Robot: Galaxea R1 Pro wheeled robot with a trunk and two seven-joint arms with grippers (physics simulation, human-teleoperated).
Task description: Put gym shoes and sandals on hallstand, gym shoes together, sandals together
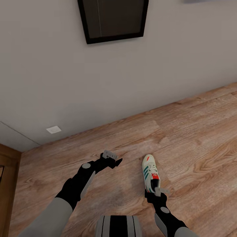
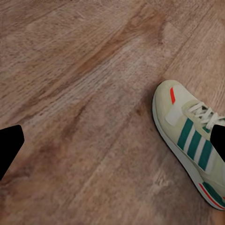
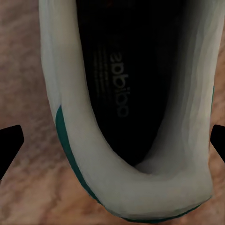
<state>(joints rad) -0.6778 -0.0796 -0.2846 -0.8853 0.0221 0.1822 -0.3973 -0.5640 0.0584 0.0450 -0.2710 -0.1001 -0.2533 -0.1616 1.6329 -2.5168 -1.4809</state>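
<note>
One gym shoe (image 1: 150, 173) lies on the corridor floor (image 1: 197, 138) at lower centre of the head view, heel under the open right claw (image 1: 157, 192), whose tips straddle the collar; a shallow pinch could slip off. Further left, the left claw (image 1: 112, 160) hangs spread and empty

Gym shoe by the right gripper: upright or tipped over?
Upright: the gym shoe sits sole-down on the corridor floor, its opening facing up.

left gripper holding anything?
No. The left gripper hangs open over bare corridor floor, with the gym shoe lying apart to its side.
</note>
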